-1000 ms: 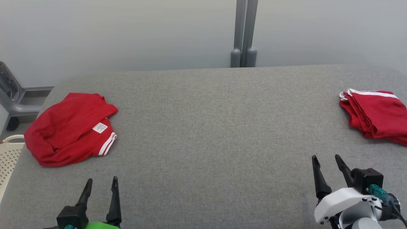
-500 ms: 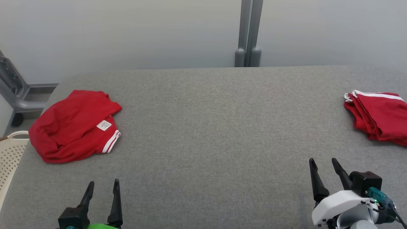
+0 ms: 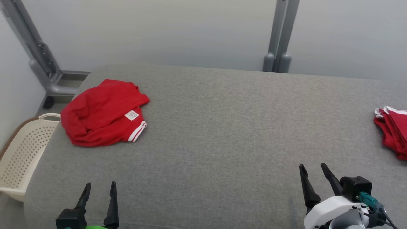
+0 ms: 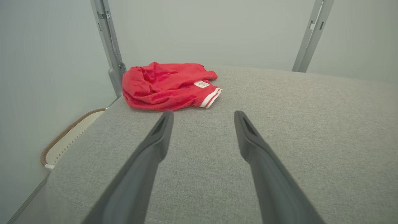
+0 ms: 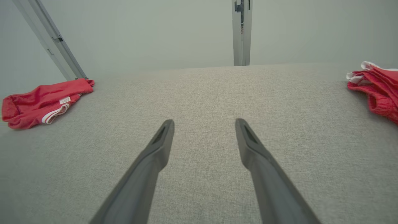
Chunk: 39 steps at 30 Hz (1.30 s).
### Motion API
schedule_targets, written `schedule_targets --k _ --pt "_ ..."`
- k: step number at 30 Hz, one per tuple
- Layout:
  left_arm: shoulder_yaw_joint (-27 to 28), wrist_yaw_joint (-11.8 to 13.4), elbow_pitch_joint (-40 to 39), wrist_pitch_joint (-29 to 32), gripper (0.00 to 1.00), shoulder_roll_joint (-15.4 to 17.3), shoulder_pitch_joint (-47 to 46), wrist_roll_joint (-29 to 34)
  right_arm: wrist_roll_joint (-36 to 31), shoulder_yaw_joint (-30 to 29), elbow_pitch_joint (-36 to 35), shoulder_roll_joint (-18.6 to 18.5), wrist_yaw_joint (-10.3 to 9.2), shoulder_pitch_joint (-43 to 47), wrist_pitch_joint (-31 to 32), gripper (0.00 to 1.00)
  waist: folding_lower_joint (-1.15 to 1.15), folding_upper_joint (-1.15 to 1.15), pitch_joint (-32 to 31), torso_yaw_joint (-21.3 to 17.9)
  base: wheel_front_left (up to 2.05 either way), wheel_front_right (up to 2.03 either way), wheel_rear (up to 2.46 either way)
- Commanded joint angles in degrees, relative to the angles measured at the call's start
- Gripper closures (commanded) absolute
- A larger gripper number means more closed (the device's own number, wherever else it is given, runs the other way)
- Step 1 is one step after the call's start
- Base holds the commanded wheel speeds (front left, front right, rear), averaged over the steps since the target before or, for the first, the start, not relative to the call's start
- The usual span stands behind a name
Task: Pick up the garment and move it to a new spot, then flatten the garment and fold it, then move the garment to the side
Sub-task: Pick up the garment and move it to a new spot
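A crumpled red garment [image 3: 103, 113] with white stripes and a white label lies at the far left of the grey table [image 3: 216, 127]; it also shows in the left wrist view as the garment [image 4: 168, 85] and in the right wrist view as the garment [image 5: 43, 101]. My left gripper [image 3: 100, 184] stands open near the front edge, well short of the garment, nothing between its fingers. My right gripper [image 3: 313, 167] is open at the front right, holding nothing. In their own wrist views, the left gripper [image 4: 202, 113] and right gripper [image 5: 203, 121] hover over bare cloth.
A folded stack of red clothes [image 3: 392, 130] lies at the table's right edge, seen too as the stack [image 5: 376, 88]. A cream perforated basket [image 3: 22, 152] stands on the floor beside the table's left end. Grey metal posts [image 3: 279, 35] rise behind the table.
The whole head picture has shifted right, so the camera has turned to the left. The garment and the stack lie as before, and both grippers stay open.
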Motion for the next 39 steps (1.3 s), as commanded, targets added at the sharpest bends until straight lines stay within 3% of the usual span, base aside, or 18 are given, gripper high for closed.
schedule_targets --k 1,12,20,29,39 --pt "0.1 -0.3 0.1 0.0 0.0 0.7 1.0 0.4 0.6 0.4 0.3 -0.1 -0.09 0.4 -0.3 0.0 0.0 0.0 -0.5 4.0 0.0 0.0 0.0" --pt "-0.3 -0.1 -1.7 1.8 0.0 2.5 2.3 0.0 1.7 3.6 1.9 -0.1 -0.08 -0.5 -1.5 0.0 0.0 0.0 -0.3 14.7 0.0 0.0 0.0" --pt "-0.4 -0.4 -0.9 1.7 0.0 2.7 2.7 -1.0 2.0 5.2 2.6 -0.2 -0.08 -1.1 -1.9 0.0 0.0 0.0 0.1 18.1 0.0 0.0 0.0" --pt "-0.8 -0.6 -1.6 2.7 0.0 2.1 0.8 -2.6 2.4 5.6 3.4 -0.2 -0.08 -1.3 -1.9 0.0 0.0 0.0 0.4 17.9 0.0 0.0 0.0" --pt "-5.6 -3.8 6.4 7.8 0.0 3.0 -12.4 -3.6 -1.4 7.1 0.4 -0.2 -0.08 -5.0 1.3 0.0 0.0 0.0 7.5 11.8 0.0 0.0 0.0"
